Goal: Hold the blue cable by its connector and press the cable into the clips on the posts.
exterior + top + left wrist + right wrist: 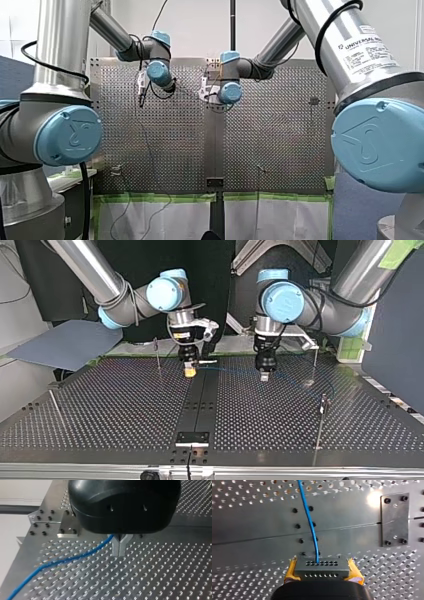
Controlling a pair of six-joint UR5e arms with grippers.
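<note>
Right gripper (pixel 321 563) clamps the connector (pixel 322 571) while left gripper (pixel 119 553), closed on the blue cable (pixel 75 558) near the connector, steadies it; the clips on the posts are too small to tell their state.

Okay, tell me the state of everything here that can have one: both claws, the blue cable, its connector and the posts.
My right claw with yellow pads: shut on the grey perforated connector block.
My left black, metal-fingered claw: shut on the thin blue cable.
The thin blue cable: plugged into the connector block, strung between the claws.
The thin metal posts: upright; clips too small to tell.
</note>
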